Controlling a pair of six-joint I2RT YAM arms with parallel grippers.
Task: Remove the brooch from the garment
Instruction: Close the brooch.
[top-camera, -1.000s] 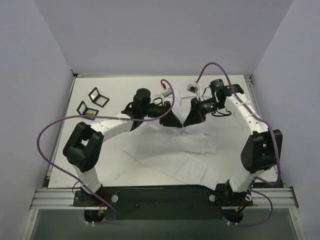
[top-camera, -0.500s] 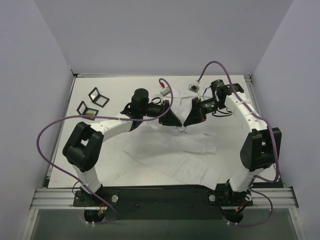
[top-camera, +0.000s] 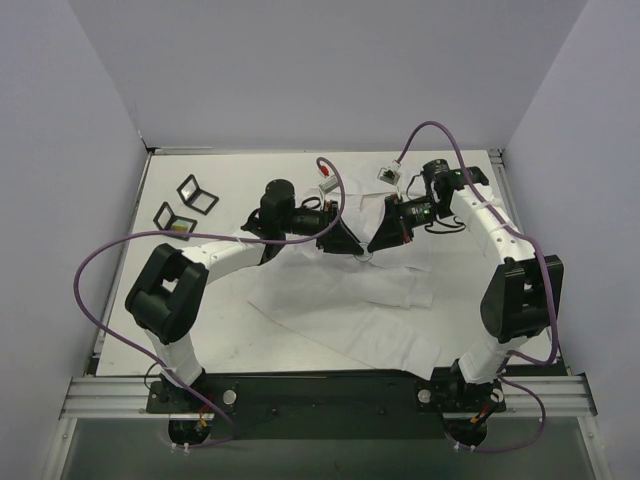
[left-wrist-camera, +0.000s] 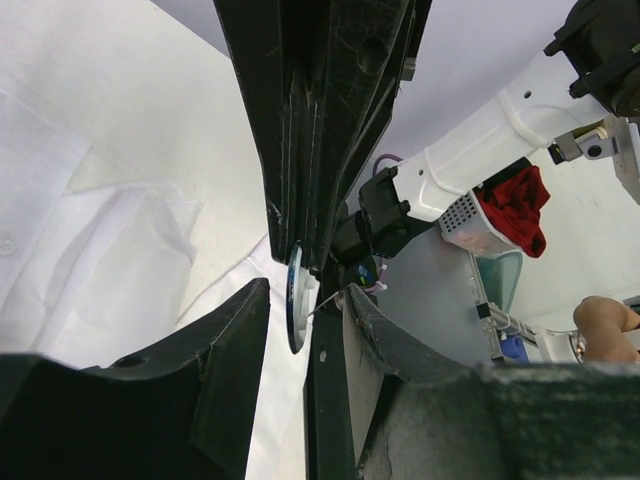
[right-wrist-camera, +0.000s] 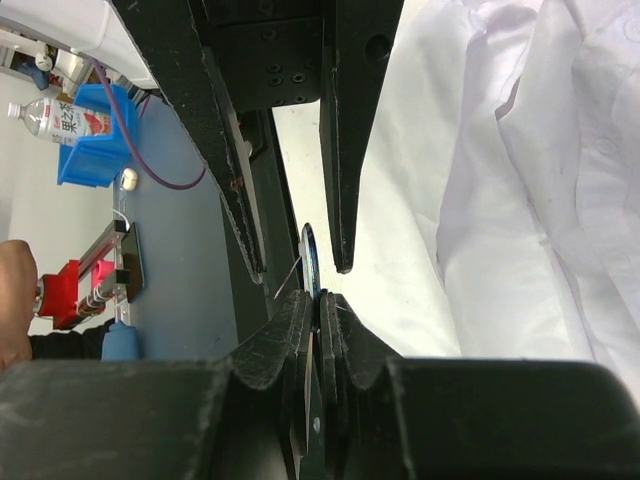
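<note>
From above, the garment (top-camera: 340, 300) lies rumpled across the middle of the white bench (top-camera: 250, 170), its wide part nearest the arm bases and its upper part under the two wrists. The left claw (top-camera: 350, 243) and the right claw (top-camera: 376, 243) point at each other over that upper part, tips almost meeting. What sits between the tips is too small to make out here. Two small black frames (top-camera: 197, 193) stand well apart from the cloth at the far left of the bench.

In the left wrist view, the brooch (left-wrist-camera: 294, 310) shows as a small round disc seen edge-on, pale with a bluish rim. It sits in the gap between the left claw's two dark fingers (left-wrist-camera: 215, 380), which stand apart on either side with space showing next to it. The right claw's closed tips come down from above onto the disc's upper edge. A thin pin (left-wrist-camera: 326, 304) juts from the disc. The white cloth lies behind and to the left.

In the right wrist view, the right claw's fingers are pressed together on the disc's near edge. The left claw's fingers hang spread to either side of it, gripping nothing. The shirt fills the right side. Whether the pin is in the cloth cannot be told.
</note>
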